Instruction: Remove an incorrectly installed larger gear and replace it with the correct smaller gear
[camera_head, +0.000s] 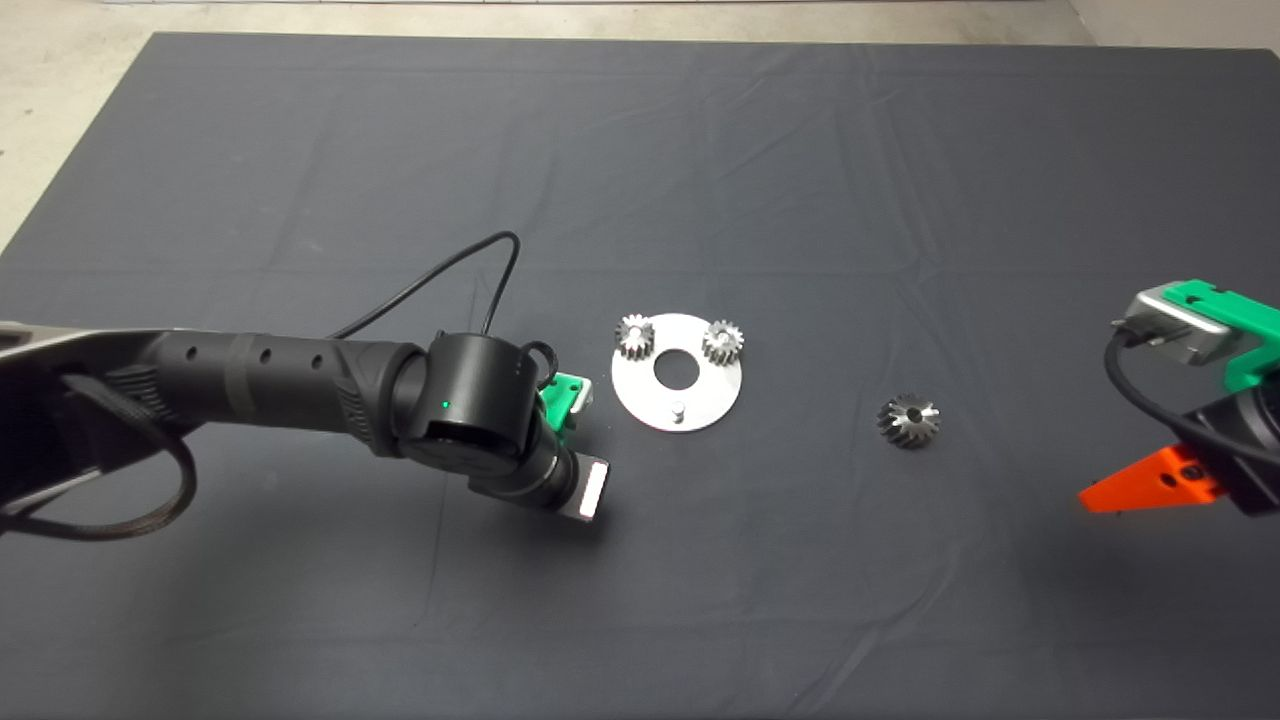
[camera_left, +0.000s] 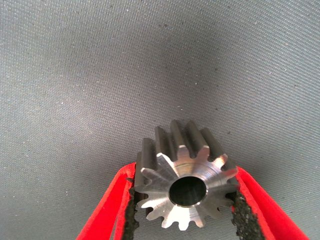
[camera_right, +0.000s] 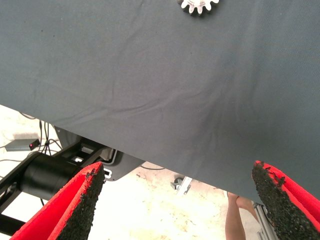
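Observation:
The smaller gear (camera_left: 182, 187), bright silver with a round centre hole, sits between the black pads of my left gripper (camera_left: 185, 172), which is shut on it just above the mat. In the head view the left arm's wrist (camera_head: 480, 410) hides this gear; it hovers just left of the round silver plate (camera_head: 640, 395). The larger gear (camera_head: 908, 420), dark with slanted teeth, lies alone on the mat to the right of the plate. My right gripper (camera_right: 177, 170) waits open and empty at the mat's right edge, with one red finger (camera_head: 1150, 485) showing in the head view.
Two small silver gears (camera_head: 634, 335) (camera_head: 722, 341) stand on the plate's far side, and a bare pin (camera_head: 678, 410) rises near its front edge beside a centre hole. In the right wrist view, a person's leg (camera_right: 235, 220) and the robot's base show beyond the mat's edge.

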